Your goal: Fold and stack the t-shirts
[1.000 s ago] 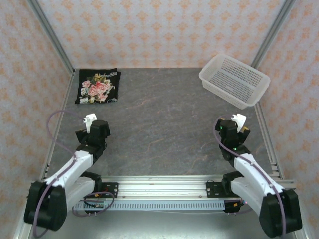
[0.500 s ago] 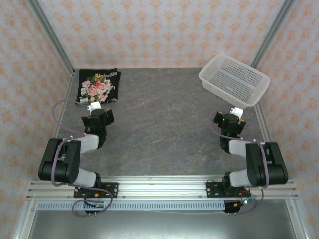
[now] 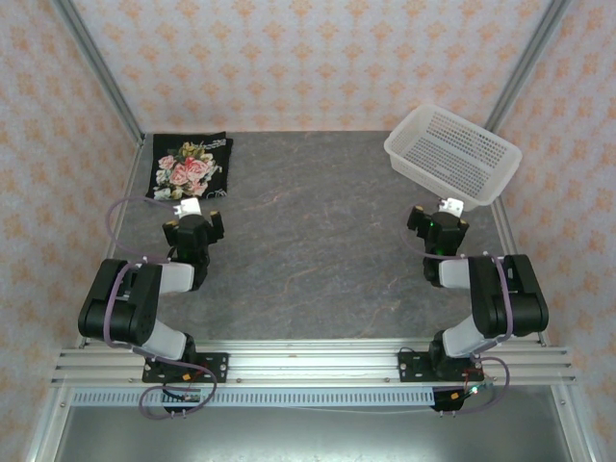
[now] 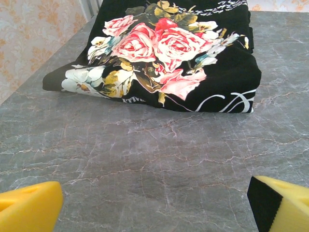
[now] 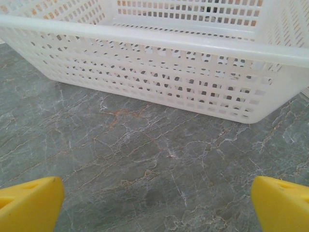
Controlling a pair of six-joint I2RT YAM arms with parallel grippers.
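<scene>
A folded black t-shirt [image 3: 190,166] with a pink-and-white rose print facing up lies at the table's far left corner. In the left wrist view the t-shirt [image 4: 164,53] rests flat, a short way ahead of my fingers. My left gripper [image 3: 192,218] [image 4: 161,208] is open, low over bare table just in front of the shirt, with nothing between its yellow fingertips [image 4: 29,208]. My right gripper [image 3: 441,214] [image 5: 157,203] is open too, empty, just short of the white basket.
A white perforated plastic basket [image 3: 452,154] [image 5: 154,63] stands at the far right, tilted against the frame, and looks empty. Metal frame posts and patterned walls enclose the grey marbled table [image 3: 318,250]. Both arms are folded back near their bases.
Both arms have folded up at the elbows, and both grippers have moved a little farther from the bases, toward the shirt and the basket. Both grippers stayed open.
</scene>
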